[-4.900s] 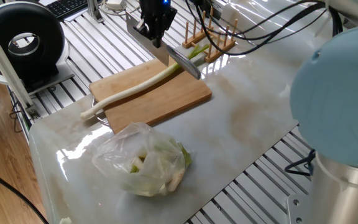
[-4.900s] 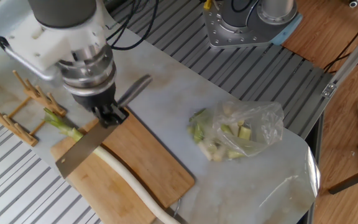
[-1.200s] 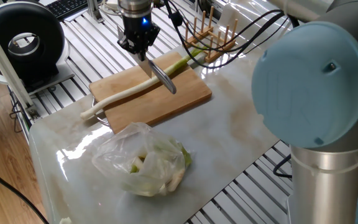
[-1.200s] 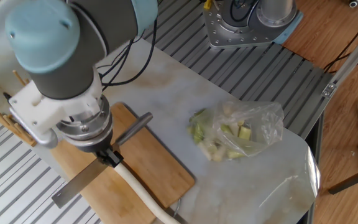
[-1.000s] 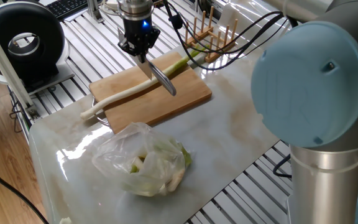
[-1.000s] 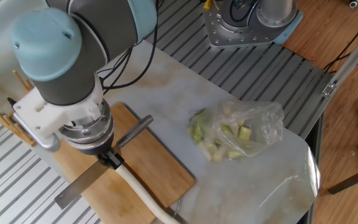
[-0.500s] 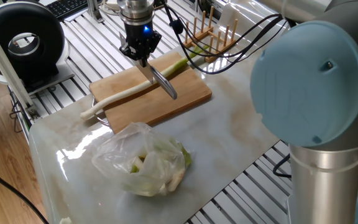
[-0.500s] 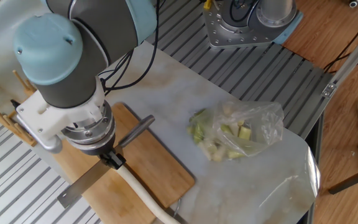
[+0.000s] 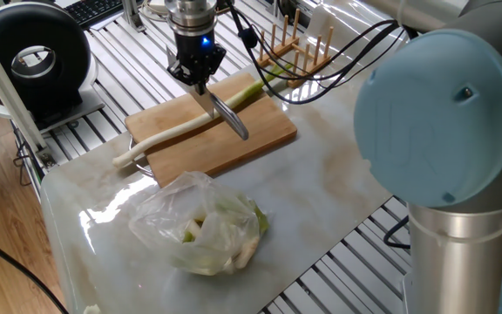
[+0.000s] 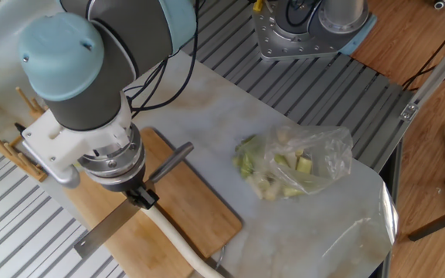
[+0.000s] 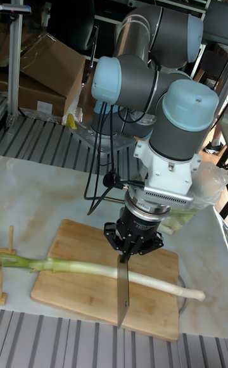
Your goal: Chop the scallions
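A knife is gripped by the top of its blade, next to the handle, by the gripper, fingers clenched on it, blade pointing down across the scallion. The scallion is laid lengthwise on the wooden board, white end overhanging the board at 3 o'clock in the tall view, green end at 9 o'clock by a wooden rack. A plastic bag is seen well apart on the table

A robotics lab: slotted aluminium rails frame the counter, with cardboard boxes at upper left and a keyboard at top left.
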`<state>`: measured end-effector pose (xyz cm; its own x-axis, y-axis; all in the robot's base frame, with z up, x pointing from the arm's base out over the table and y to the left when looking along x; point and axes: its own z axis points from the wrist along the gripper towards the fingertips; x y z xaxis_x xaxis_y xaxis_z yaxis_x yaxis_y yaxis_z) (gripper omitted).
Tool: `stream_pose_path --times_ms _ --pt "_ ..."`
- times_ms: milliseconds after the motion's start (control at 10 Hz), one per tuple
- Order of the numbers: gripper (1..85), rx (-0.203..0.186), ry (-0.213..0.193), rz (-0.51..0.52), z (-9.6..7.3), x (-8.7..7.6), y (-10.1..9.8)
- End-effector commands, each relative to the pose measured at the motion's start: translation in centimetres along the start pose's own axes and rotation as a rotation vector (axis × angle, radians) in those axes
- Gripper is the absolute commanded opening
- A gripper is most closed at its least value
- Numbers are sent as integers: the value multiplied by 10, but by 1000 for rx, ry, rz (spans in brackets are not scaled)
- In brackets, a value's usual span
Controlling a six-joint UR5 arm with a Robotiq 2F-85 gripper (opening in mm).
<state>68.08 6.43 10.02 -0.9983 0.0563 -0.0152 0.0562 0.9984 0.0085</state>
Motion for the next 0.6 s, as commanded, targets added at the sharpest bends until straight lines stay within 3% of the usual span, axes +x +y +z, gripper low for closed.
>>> stream_pose_path --times_ms 0,500 --pt "13 -13 -15 15 -4 -2 5" --pt "13 -22 -17 18 2 -2 1"
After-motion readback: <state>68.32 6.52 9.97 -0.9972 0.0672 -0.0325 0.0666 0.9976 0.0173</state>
